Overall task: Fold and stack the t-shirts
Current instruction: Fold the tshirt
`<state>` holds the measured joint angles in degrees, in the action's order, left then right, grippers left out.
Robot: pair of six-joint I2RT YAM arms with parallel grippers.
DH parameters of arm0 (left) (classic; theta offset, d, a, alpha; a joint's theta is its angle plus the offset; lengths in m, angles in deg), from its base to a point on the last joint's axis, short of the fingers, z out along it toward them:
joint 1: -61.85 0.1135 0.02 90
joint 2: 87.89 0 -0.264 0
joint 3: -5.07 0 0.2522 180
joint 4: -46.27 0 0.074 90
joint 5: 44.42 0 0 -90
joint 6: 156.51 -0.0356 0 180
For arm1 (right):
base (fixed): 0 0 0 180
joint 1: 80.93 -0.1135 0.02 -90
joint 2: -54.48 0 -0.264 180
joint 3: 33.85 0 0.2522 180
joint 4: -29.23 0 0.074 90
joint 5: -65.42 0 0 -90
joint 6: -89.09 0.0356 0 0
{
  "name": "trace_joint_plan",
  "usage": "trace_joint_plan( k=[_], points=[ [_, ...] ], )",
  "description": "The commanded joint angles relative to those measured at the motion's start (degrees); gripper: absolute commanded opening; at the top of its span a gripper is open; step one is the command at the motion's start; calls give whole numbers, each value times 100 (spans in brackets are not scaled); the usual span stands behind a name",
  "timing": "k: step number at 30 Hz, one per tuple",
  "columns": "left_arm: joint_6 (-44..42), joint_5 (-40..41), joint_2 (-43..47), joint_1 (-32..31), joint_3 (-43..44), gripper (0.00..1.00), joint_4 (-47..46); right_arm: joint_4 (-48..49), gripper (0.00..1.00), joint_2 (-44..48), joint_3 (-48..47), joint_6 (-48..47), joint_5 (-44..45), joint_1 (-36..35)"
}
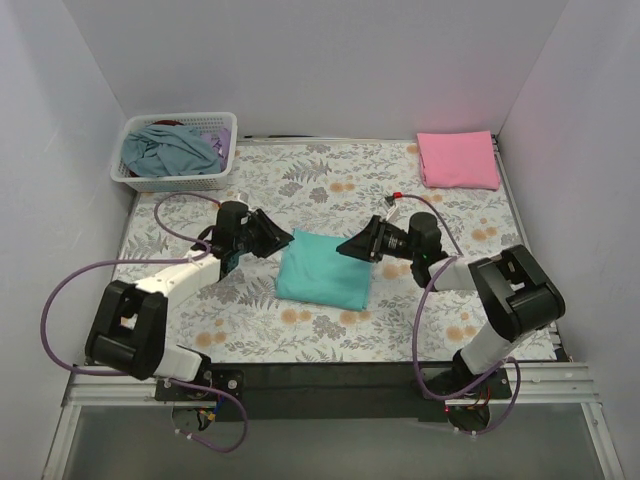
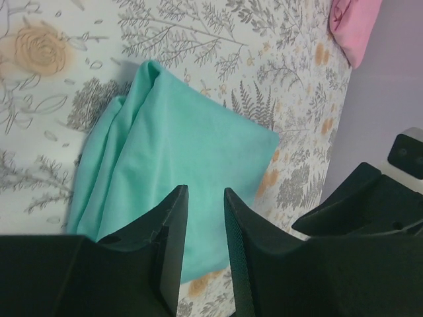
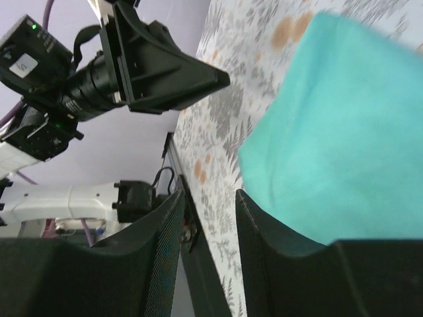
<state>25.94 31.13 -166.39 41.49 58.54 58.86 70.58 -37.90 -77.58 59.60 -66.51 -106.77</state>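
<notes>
A folded teal-green t-shirt (image 1: 322, 268) lies mid-table, and it also shows in the left wrist view (image 2: 192, 152) and the right wrist view (image 3: 344, 145). A folded pink t-shirt (image 1: 458, 158) lies at the back right corner (image 2: 353, 26). My left gripper (image 1: 287, 239) hovers at the teal shirt's upper left edge. It is open with a narrow gap and nothing between the fingers (image 2: 205, 198). My right gripper (image 1: 343, 247) hovers at the shirt's upper right edge. It is open too and holds nothing (image 3: 208, 198). The two grippers face each other across the shirt.
A white lattice basket (image 1: 140, 178) stands at the back left and holds blue-grey and purple cloth (image 1: 170, 148). White walls close in the floral table cover (image 1: 330, 175) on three sides. Purple cables loop beside both arms.
</notes>
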Motion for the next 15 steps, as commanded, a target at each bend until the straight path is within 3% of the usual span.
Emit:
trace_joint_plan(
  k=[1,5,10,15],
  points=[
    [-34,-127,-577,-12,537,27,-541,-528,44,-420,-473,-391,62,334],
    [-25,-268,-1412,-12,1030,23,-849,-528,44,-1088,-948,-470,71,536],
    [-86,232,-2457,67,1654,16,-876,-484,44,-1941,-1343,-540,-34,861],
    [-7,198,-3153,269,1734,11,-973,-449,44,-2600,-1485,-663,-184,1134]
  ],
)
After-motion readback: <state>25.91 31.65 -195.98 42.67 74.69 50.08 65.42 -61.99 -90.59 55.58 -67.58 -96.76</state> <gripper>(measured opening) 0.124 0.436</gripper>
